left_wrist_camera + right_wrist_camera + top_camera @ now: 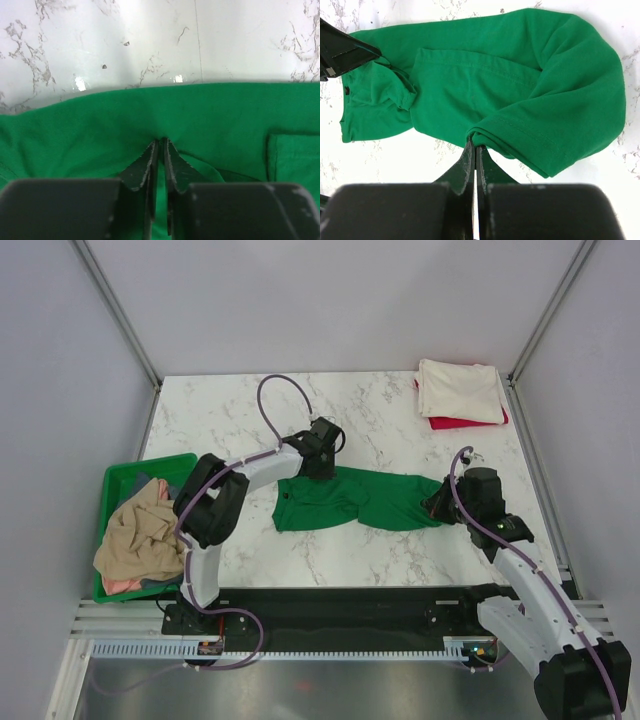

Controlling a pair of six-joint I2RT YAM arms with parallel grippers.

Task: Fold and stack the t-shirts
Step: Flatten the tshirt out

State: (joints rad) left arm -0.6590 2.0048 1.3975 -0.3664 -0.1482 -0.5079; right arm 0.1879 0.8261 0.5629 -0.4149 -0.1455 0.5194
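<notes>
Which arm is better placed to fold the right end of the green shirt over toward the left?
Right, I think. The right claw is shut on the green shirt at that very end. The left claw pinches the far edge, nearer the other end.

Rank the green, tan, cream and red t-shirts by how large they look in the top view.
1. green t-shirt, stretched out between the claws
2. tan t-shirt, bunched up; close to the green one, so this order is unsure
3. cream t-shirt, folded
4. red t-shirt, only an edge shows under the cream one
</notes>
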